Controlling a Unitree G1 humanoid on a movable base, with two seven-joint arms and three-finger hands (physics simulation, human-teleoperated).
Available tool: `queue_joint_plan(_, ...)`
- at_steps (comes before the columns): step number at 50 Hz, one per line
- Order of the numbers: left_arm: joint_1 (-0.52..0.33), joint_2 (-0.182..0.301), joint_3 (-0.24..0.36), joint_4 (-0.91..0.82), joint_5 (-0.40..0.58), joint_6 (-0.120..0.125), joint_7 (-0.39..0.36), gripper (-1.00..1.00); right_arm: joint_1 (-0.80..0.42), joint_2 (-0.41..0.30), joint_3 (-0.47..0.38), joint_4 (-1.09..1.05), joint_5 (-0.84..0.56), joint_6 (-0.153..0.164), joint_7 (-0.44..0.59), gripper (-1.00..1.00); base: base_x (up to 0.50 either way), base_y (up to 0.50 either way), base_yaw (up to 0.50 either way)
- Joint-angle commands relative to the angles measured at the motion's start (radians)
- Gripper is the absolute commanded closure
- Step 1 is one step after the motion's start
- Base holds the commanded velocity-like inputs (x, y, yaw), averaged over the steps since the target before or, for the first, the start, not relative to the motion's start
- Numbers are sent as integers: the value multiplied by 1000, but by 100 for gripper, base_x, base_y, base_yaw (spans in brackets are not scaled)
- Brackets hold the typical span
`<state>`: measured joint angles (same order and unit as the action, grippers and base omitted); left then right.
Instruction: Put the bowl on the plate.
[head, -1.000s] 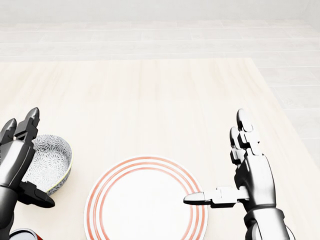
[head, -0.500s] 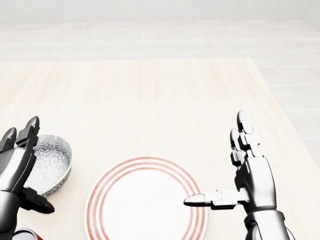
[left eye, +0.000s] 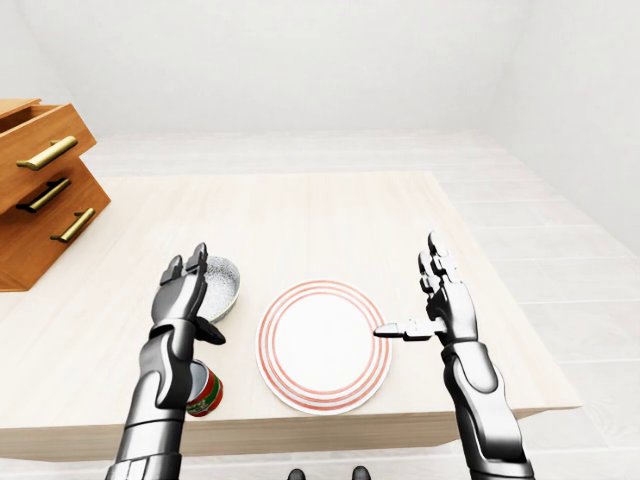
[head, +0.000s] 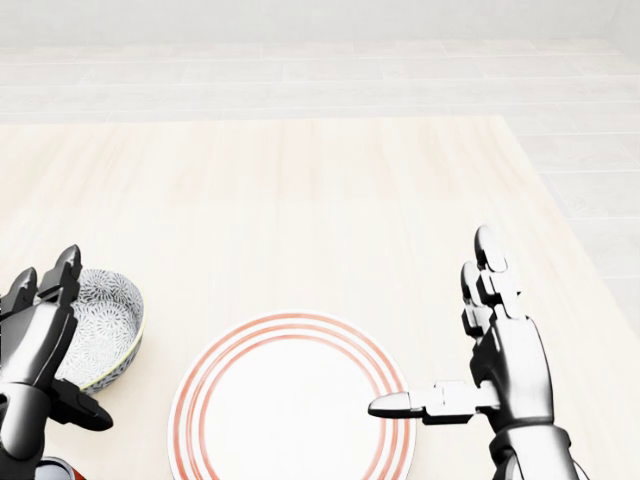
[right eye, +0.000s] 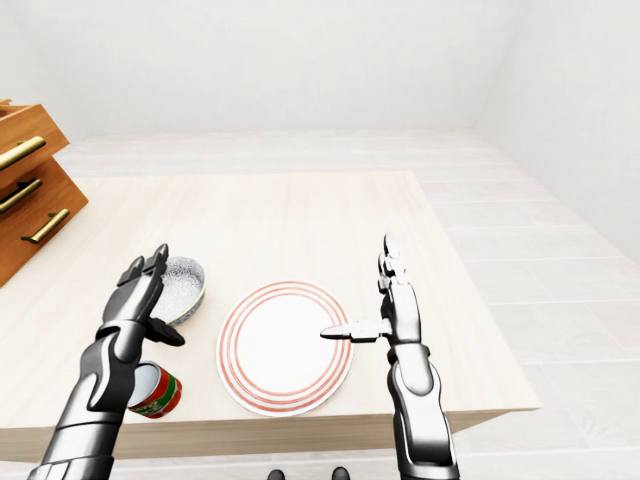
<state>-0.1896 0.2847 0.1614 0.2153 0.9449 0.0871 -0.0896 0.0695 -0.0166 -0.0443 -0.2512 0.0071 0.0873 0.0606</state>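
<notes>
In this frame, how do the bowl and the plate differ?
The bowl is deep with a grey speckled pattern; the plate is flat and white with red rings near its rim. The bowl is clearly narrower than the plate. The open left hand stands at the bowl; the open right hand points its thumb over the plate's rim. Both sit empty on the table, apart.

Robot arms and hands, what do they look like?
The left arm and right arm are glossy silver-grey metal with dark joints. The left hand and right hand each have four chunky segmented fingers and a thumb. No cables, markings or sleeves show.
</notes>
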Motion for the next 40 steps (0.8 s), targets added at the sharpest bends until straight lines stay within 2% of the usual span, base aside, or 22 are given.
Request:
queue_joint_plan(1, -28, 5, -18, 63, -2, 0, 23, -100, 6, 0, -2, -1, 1, 0, 2, -100, 0, 0, 0)
queue_joint_plan(18, -56, 10, -41, 144, 1, -8, 42, -100, -1, -1, -4, -8, 2, 0, 0, -100, 0, 0, 0)
queue_joint_plan(40, -12, 5, -44, 146, 3, 0, 35, -100, 7, 0, -3, -21, -2, 0, -1, -100, 0, 0, 0)
